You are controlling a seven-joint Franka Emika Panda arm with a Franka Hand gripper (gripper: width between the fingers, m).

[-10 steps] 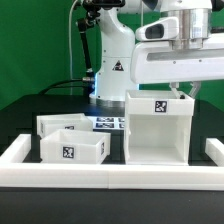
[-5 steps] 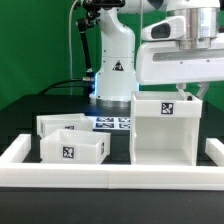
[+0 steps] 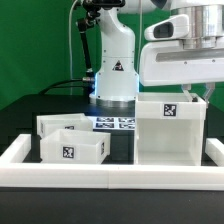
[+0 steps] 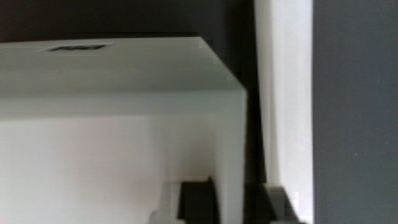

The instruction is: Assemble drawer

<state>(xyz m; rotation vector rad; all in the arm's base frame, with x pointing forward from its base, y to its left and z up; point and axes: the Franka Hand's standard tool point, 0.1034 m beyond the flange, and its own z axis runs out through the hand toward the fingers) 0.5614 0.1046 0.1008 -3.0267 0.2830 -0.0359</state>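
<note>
The tall white drawer casing (image 3: 168, 130) stands on the exterior view's right, with a tag on its top front edge. My gripper (image 3: 190, 93) reaches down onto its top right edge. The casing moves with it, so it is shut on that wall. In the wrist view the gripper (image 4: 228, 200) shows as two dark fingers (image 4: 198, 200) on either side of a white wall, with the casing (image 4: 107, 120) filling most of the picture. Two smaller tray boxes sit on the left, one in front (image 3: 70, 148) and one behind (image 3: 58, 124).
The low white border wall (image 3: 110, 173) runs along the front and up both sides. The marker board (image 3: 115, 123) lies flat behind the boxes. The arm's white base (image 3: 115, 70) stands at the back centre. A dark gap separates the tray boxes from the casing.
The gripper and the casing have moved together toward the exterior view's right. The gap between the casing and the tray boxes has widened. The tray boxes have not moved.
</note>
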